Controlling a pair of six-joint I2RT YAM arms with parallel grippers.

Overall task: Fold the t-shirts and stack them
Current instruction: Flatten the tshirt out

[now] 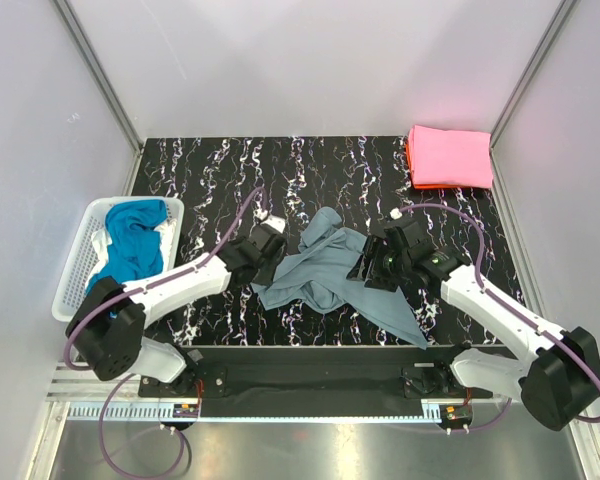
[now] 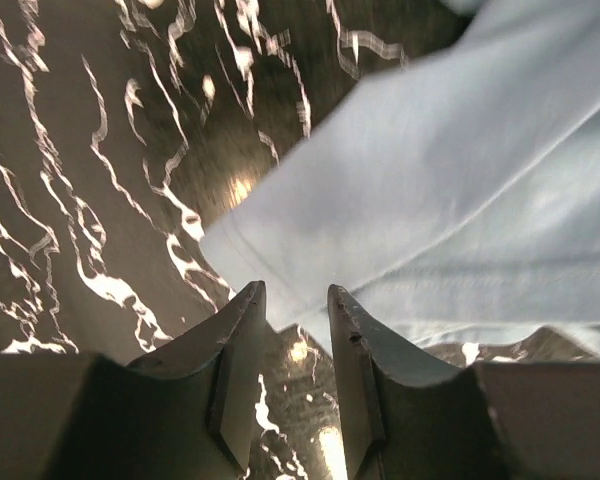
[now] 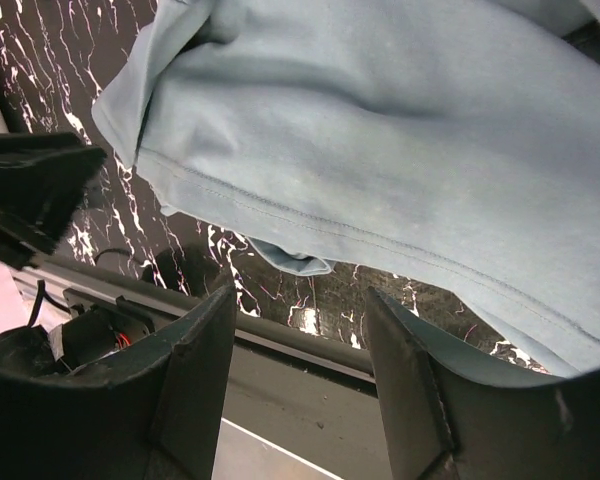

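**Grey-blue shirt lies crumpled between my two hands**

At the far left, a white basket (image 1: pixel 78 262) stands on the left side of the table (image 1: pixel 220 165). A teal shirt (image 1: pixel 135 240) lies in it, unfolded.

Next is my left hand (image 2: pixel 295 295), low over the table and just beside the left edge of the grey-blue shirt (image 1: pixel 325 275). Its two fingers (image 2: pixel 235 340) stand a little apart with a narrow gap, and in this gap I see the dark table, not cloth. A hemmed corner of the shirt reaches just to the tips, but the fingers do not pinch it.

The grey-blue shirt is in the middle of the table, closer to the near edge. It is not folded. It is bunched with many wrinkles, and one long part points toward the near right.

My right hand (image 3: pixel 300 295) is at the right side of this shirt. Its fingers are wide apart and hold nothing. In the wrist camera the cloth with its stitched hem hangs just past the tips.

In the far right corner a pink shirt (image 1: pixel 450 155) lies folded in a neat rectangle. It rests on an orange-red shirt (image 1: pixel 410 160), of which only a thin edge shows at the left.
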